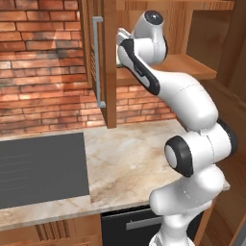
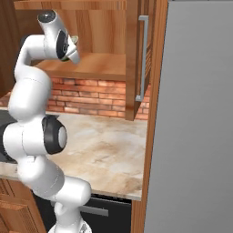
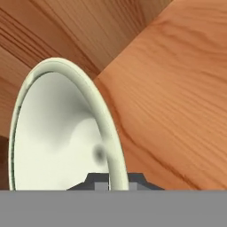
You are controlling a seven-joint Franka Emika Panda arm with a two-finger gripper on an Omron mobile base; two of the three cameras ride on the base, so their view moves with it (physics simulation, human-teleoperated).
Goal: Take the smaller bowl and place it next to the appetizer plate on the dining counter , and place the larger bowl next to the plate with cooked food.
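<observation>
Left base view: a marbled counter point(image 1: 129, 153) runs under a brick wall point(image 1: 43, 72), with a dark cooktop point(image 1: 41, 168) at its left. Above, an open wooden cabinet point(image 1: 192, 57) holds the raised arm. Hand view: the gripper point(image 3: 116, 181) pinches the rim of the small bowl point(image 3: 57, 137) inside the cabinet.

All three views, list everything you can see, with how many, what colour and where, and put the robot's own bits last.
bowl: one, pale cream-white, inside the open cabinet, rim between the jaws
cabinet: one, wood, on the wall above the counter, doors open
door handles: two, grey, on the open doors
counter: one, beige marbled, below the cabinet
brick wall: one, red, behind the counter
cooktop: one, dark grey, left on the counter
fridge: one, grey, right
arm: one, white, reaching into the cabinet
gripper: one, dark, shut on the bowl's rim
</observation>
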